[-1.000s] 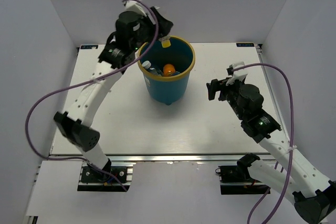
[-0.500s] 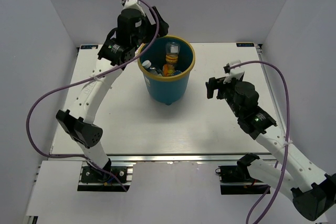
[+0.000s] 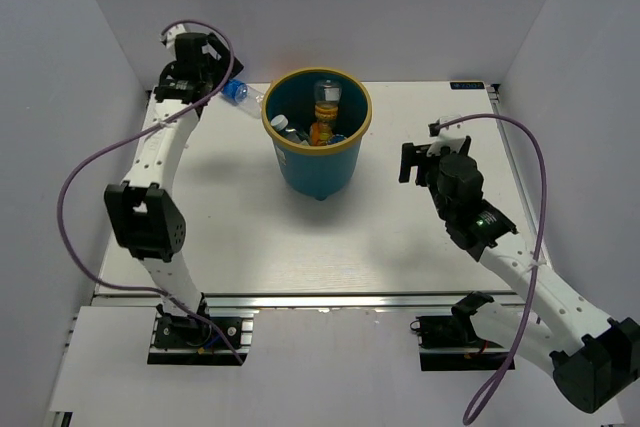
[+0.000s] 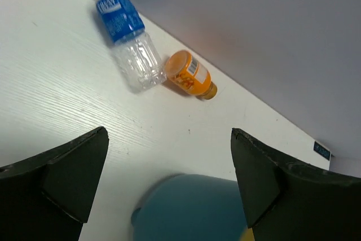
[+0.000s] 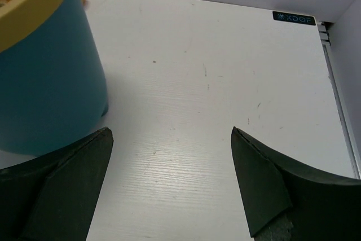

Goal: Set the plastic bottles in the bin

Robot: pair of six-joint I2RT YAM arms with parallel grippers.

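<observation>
The teal bin with a yellow-tan rim stands mid-table. Inside it a clear bottle with a pale label stands upright, beside an orange thing and a clear bottle. A clear blue-labelled bottle lies on the table behind and left of the bin. It also shows in the left wrist view, next to a stubby orange bottle by the back wall. My left gripper is open and empty, at the far left back. My right gripper is open and empty, right of the bin. No green bottle shows.
White walls enclose the table on the left, the back and the right. The back wall runs just behind the two lying bottles. A small dark label marks the table's far right corner.
My left gripper let the pale-labelled bottle fall into the bin, then swung left and back, away from the bin. The right gripper has hardly moved.
</observation>
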